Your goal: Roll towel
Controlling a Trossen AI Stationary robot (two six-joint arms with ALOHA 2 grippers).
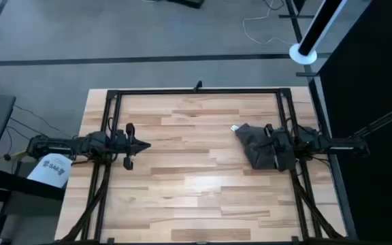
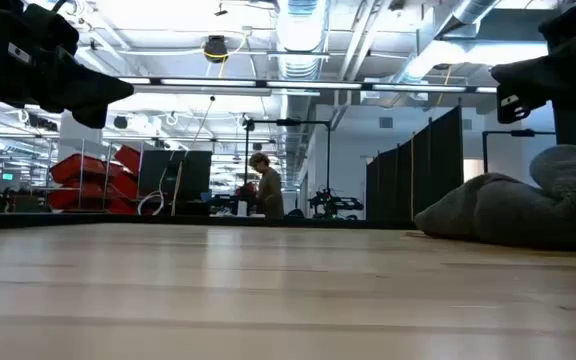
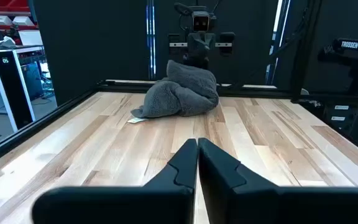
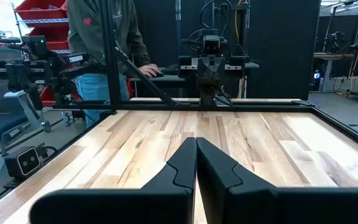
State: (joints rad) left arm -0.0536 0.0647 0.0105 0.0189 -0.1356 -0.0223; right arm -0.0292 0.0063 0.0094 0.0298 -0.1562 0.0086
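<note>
The dark grey towel lies crumpled in a heap on the wooden table's right side, with its white label at the heap's far left corner. It also shows in the left wrist view and the low view. My right gripper is shut and hovers over the heap, pointing toward the table's left; nothing shows between its fingers. My left gripper is shut and empty at the table's left side, pointing toward the towel, far from it.
A black metal frame runs around the tabletop. Bare wood lies between the two arms and toward the near edge. A person stands beyond the table's left side, behind the left arm's base.
</note>
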